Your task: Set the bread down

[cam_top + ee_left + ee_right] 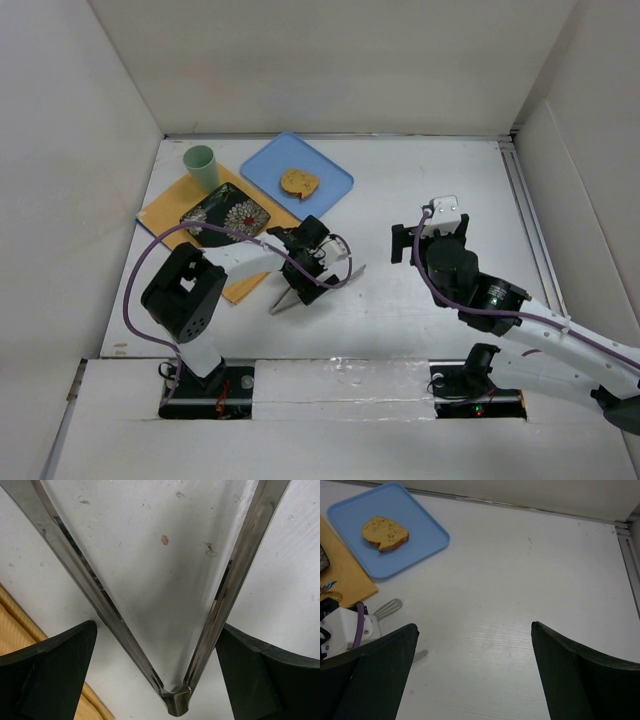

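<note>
1. Bread [299,181] sits on blue tray [297,176], far side of bench [420,300]; not yet on patterned plate [226,215].
2. Risk: tongs [175,700] lie loose betw. spread left tool [311,262] fingers; closing off-centre could skid them.
3. Left tool wide, gripping nothing.
4. Right tool [475,675] wide, empty, above bare bench.

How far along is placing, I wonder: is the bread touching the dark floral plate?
Apart. The top view shows the bread lying on the blue tray, with bare tray between it and the plate.
</note>
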### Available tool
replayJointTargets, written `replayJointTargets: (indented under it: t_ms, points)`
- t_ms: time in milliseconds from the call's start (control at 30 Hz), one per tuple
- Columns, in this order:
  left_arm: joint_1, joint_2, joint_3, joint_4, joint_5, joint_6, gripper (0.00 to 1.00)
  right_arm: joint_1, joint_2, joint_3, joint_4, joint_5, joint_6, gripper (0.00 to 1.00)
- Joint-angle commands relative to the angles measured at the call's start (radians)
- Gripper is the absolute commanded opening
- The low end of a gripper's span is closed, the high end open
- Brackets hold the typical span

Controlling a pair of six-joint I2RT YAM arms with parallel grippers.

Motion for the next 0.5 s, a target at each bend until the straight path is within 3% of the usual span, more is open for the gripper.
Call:
replayJointTargets:
  t_ms: [0, 200, 467]
  points:
    - [-0.007, -0.019, -0.017, 0.006, -0.009, 0.004, 0.99, -0.007, -0.020, 0.016, 0.010, 0.025, -0.001, 1.00]
    - [-0.016, 0.015, 0.006, -0.023, -0.015, 0.004, 0.98, -0.007, -0.014, 0.016, 0.012, 0.024, -0.001, 1.00]
    - [-0.016, 0.017, 0.007, -0.034, -0.040, -0.004, 0.71, -0.007, -0.011, 0.016, 0.015, 0.021, -0.001, 1.00]
